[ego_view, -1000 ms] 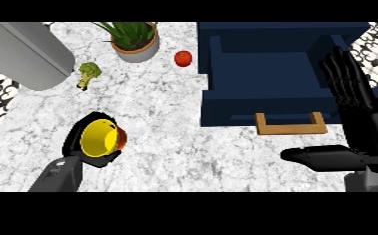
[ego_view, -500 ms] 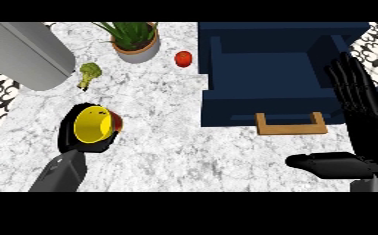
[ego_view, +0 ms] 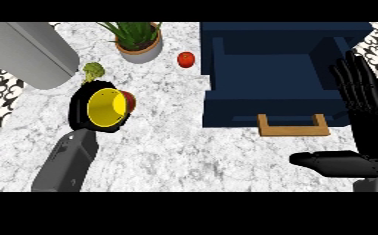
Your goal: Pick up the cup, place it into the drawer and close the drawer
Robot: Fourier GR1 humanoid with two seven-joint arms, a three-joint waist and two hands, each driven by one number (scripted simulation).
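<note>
The left hand (ego_view: 83, 110) curls round the yellow cup (ego_view: 104, 108) above the marble surface (ego_view: 184, 144); the right hand (ego_view: 356, 104) rests released beside the open navy drawer (ego_view: 277, 74).

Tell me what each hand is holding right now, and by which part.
The left hand is curled round the yellow cup, gripping its outer wall from the side. The right hand is open and holds nothing.

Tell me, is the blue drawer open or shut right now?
Open. The drawer is pulled out over the counter, its blue inside bare to the view and its wooden handle at the near edge.
</note>
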